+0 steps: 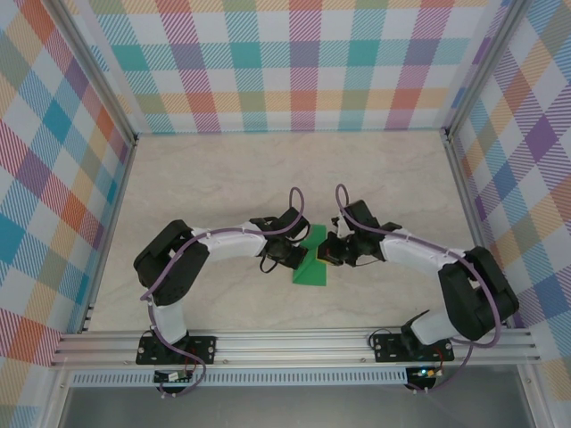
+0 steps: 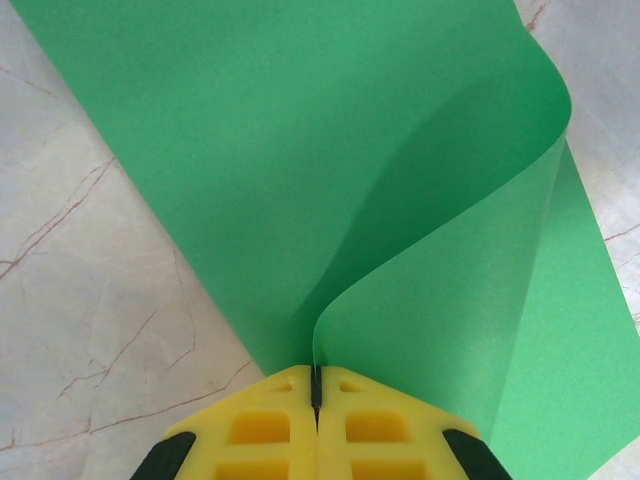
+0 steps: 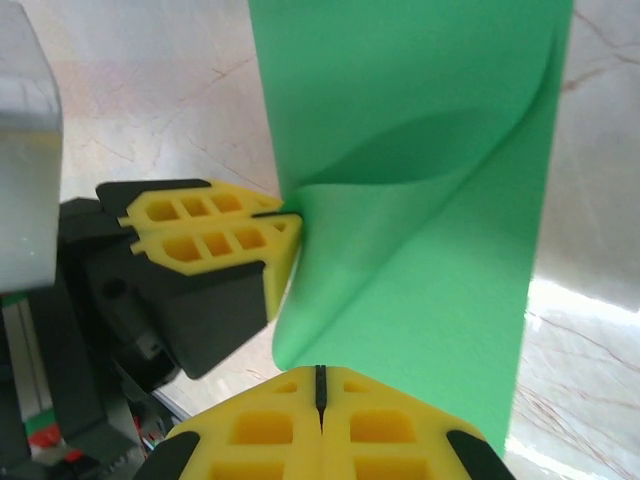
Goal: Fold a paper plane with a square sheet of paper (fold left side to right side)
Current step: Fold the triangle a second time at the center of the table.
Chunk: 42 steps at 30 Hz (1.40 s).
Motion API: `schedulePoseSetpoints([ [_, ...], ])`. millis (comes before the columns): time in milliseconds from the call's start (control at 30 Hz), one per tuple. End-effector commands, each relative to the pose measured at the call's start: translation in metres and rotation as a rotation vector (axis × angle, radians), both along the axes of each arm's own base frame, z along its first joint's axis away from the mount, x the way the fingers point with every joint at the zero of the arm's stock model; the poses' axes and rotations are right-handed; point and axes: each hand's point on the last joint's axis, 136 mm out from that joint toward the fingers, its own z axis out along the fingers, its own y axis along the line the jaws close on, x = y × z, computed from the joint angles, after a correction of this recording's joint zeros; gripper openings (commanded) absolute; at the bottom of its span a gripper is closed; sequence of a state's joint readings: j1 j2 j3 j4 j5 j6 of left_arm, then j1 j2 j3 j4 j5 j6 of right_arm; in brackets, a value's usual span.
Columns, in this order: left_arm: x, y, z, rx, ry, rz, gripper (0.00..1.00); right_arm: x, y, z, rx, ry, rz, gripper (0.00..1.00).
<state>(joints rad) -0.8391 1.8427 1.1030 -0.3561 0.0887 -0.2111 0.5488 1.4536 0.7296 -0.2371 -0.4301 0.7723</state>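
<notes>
Only the left hand clamps the square sheet of paper (image 1: 312,267). The left hand (image 2: 316,392) pinches its lifted, curling edge, fingertips close together, midway along the worktop (image 1: 223,178) and nearer its near edge.

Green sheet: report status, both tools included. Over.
Left tool shut, pinching green sheet edge. Right tool shut, empty, above same sheet. Sheet curled up, fold not creased. Tools crowd close together.
</notes>
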Motion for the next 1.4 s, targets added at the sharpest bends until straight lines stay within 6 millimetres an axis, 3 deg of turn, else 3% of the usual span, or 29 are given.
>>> schedulePoseSetpoints([
  [0, -0.008, 0.014, -0.012, 0.039, 0.035, -0.004, 0.00, 0.015, 0.015, 0.005, 0.068, 0.006, -0.019, 0.00],
  [400, -0.009, 0.013, -0.010, 0.033, 0.031, -0.007, 0.00, 0.034, 0.030, -0.004, 0.075, 0.026, -0.020, 0.00],
  [700, -0.007, 0.013, -0.010, 0.040, 0.029, -0.007, 0.00, 0.024, 0.025, -0.028, 0.039, 0.087, -0.018, 0.00],
  [1367, -0.008, 0.015, -0.010, 0.046, 0.029, -0.009, 0.00, 0.019, 0.006, -0.052, -0.093, 0.088, -0.005, 0.00],
])
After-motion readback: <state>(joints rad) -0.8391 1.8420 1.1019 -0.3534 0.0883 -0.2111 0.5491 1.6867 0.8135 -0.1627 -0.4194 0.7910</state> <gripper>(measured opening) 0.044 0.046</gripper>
